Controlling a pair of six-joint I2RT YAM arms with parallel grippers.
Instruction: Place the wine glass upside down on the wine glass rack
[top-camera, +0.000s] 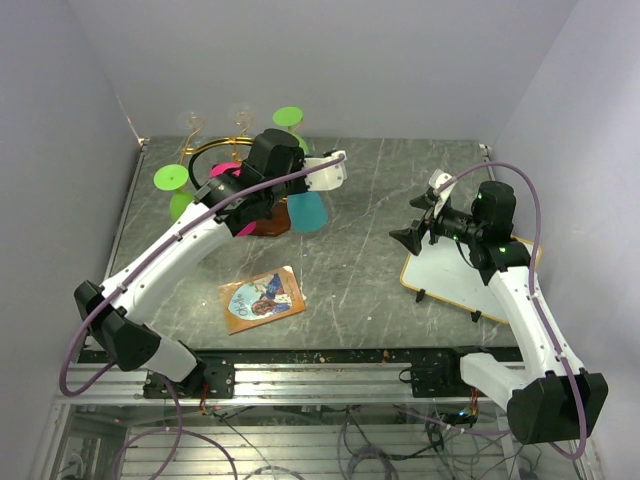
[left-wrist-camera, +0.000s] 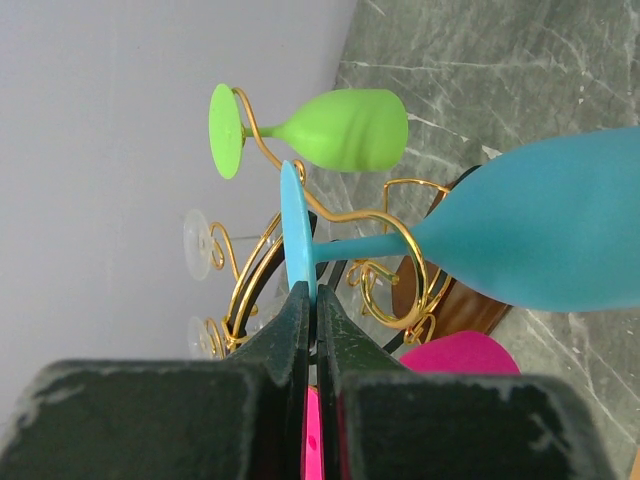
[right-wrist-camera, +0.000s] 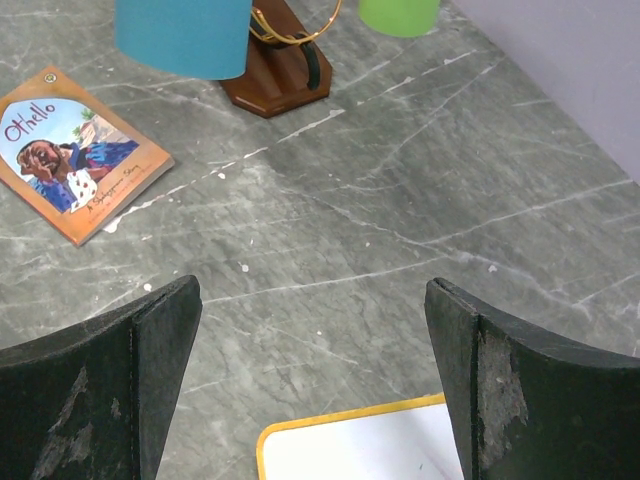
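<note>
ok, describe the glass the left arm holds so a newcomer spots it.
In the far left corner of the grey table stands a gold wire rack on a wooden base. The glass is at its right side, foot pinched in the left gripper. It is the only blue one; the neighbours are green, pink or clear.

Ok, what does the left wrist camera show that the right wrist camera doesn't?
Left wrist only: the left gripper shut on the blue glass by its foot, a green glass with its stem hooked in the rack, clear glasses, a pink glass.
Right wrist only: the open right gripper, the book, a whiteboard corner.
Both: the blue glass's bowl, a green bowl (perhaps the same green glass), the rack's base, the table.
</note>
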